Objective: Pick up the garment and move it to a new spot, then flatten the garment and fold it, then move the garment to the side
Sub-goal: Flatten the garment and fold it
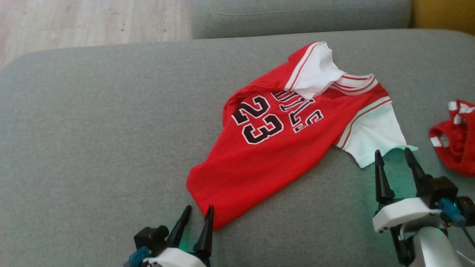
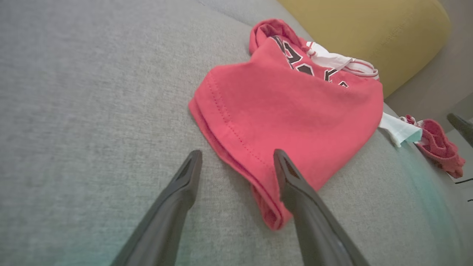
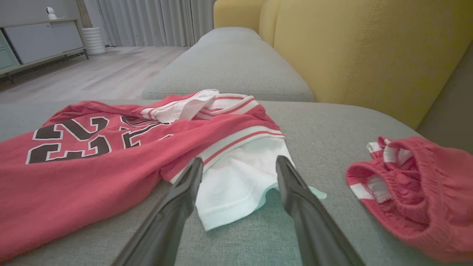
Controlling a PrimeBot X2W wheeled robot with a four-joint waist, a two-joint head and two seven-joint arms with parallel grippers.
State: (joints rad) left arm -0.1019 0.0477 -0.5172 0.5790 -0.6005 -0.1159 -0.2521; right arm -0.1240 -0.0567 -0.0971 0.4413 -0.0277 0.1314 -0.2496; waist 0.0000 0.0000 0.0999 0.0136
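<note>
A red jersey (image 1: 282, 148) with white sleeves and the number 23 lies loosely spread on the grey sofa seat (image 1: 92, 129). Its hem corner (image 2: 271, 212) reaches my left gripper (image 1: 198, 209), which stands open with the right finger over the hem edge. The jersey's body (image 2: 292, 114) stretches away from it. My right gripper (image 1: 394, 152) is open just short of the white sleeve (image 1: 374, 137). In the right wrist view the sleeve's edge (image 3: 236, 192) lies between the fingers of the right gripper (image 3: 239, 164), and the jersey (image 3: 92, 159) spreads to the left.
A second red garment (image 1: 456, 137) with white trim lies bunched at the right, also (image 3: 414, 192) beside the right gripper. A yellow sofa back (image 3: 369, 51) rises behind the seat. Another grey cushion (image 1: 297, 15) and wooden floor (image 1: 92, 22) lie beyond.
</note>
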